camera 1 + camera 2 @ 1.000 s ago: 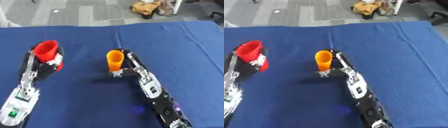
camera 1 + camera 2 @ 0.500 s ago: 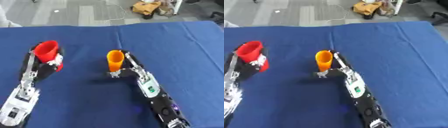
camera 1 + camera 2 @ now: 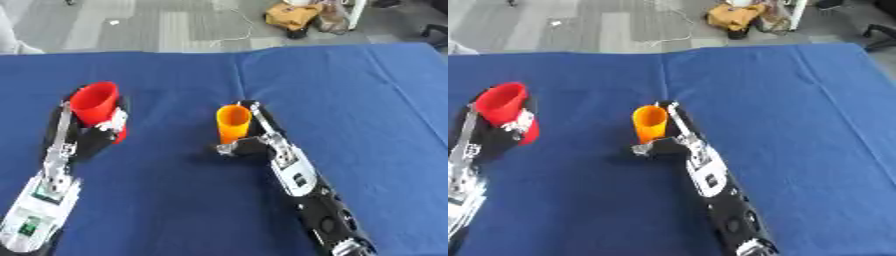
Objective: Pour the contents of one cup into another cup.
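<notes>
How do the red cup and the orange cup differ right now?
The red cup is wider, the orange cup slimmer. The red cup sits in the left hand toward the table's left, the orange cup in the right hand near the middle. Both are upright with their mouths open upward.

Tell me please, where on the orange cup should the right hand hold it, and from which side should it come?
Probably round the lower half of the orange cup, from its right side. The cup stands upright, tall and narrow, so its side wall suits a wrap and the open rim stays free for pouring. The right hand is already there, fingers curled at its base.
</notes>
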### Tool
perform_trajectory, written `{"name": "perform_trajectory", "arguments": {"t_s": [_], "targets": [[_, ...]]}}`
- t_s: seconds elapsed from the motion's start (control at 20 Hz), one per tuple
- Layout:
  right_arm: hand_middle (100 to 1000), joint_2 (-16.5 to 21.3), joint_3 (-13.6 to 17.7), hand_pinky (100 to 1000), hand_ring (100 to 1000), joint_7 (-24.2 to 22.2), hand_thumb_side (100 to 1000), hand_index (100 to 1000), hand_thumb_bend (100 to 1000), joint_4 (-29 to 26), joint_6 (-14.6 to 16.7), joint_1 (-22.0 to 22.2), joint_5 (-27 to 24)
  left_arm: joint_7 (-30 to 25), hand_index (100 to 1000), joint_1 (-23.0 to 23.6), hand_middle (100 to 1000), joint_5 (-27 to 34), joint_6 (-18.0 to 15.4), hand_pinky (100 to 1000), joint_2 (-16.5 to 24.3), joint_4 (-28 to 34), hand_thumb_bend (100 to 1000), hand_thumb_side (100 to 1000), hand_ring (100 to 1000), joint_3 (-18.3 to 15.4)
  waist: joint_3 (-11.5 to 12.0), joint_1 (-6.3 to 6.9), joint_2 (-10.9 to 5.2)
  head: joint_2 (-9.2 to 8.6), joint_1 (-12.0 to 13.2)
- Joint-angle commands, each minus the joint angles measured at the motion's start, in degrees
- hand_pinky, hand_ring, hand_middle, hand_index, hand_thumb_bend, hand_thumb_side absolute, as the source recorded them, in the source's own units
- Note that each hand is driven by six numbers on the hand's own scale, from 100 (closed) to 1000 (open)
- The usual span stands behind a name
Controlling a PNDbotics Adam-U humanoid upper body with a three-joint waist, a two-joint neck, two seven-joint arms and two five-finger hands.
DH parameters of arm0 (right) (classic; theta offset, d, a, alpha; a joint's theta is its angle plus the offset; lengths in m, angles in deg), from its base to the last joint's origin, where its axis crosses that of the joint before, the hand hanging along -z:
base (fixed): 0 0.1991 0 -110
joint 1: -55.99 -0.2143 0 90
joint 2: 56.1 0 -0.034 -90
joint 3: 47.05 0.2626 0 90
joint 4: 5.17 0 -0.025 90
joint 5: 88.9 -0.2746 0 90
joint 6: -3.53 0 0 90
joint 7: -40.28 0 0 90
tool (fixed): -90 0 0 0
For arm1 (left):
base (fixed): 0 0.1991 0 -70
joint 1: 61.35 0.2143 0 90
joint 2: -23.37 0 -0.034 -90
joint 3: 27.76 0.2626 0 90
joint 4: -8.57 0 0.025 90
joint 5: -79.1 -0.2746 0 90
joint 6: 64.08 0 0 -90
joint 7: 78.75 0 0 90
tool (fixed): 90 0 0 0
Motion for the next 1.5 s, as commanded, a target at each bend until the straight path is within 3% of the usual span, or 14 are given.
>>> {"name": "perform_trajectory", "arguments": {"t_s": [0.05, 0.25, 0.8, 1.15, 1.5], "targets": [[428, -0.2, 0.0, 645, 321, 1.5, 187, 523, 780, -0.9, -0.3, -0.7, -0.2, -0.2, 714, -0.5, 317, 0.1, -0.1, 100, 0.6, 1.1, 100, 432, 338, 0.0, 0.0, 0.03, -1.10, -0.05, 0.0], [363, -0.3, 0.0, 602, 260, 3.0, 100, 454, 689, -0.8, -0.6, -0.6, -1.4, -0.2, 714, -0.4, 317, 0.1, 0.0, 100, 0.6, 1.2, 100, 431, 339, 0.0, -0.1, 0.06, -1.13, -0.02, 0.1], [315, 0.5, -1.2, 561, 221, 4.7, 100, 394, 593, -5.3, -1.0, -0.3, -4.5, -0.4, 712, 0.0, 320, 0.0, 0.2, 100, 1.6, 2.0, 100, 430, 339, 0.0, -0.3, 0.00, -1.36, -0.01, 0.2], [299, 1.8, -5.0, 539, 199, 0.6, 100, 377, 613, -8.3, -2.1, 0.2, -2.4, -0.7, 710, 0.1, 321, -0.4, 0.8, 100, 3.4, 3.5, 100, 428, 337, 0.2, -0.5, -0.09, -1.55, -0.18, 0.2], [298, 1.9, -9.8, 545, 195, -6.5, 100, 374, 631, -7.8, 0.3, 0.3, -1.3, -2.4, 709, -0.6, 319, -1.3, 1.7, 100, 6.2, 5.6, 100, 421, 336, 1.4, -0.5, -0.03, -1.70, -0.44, 0.1]]}}
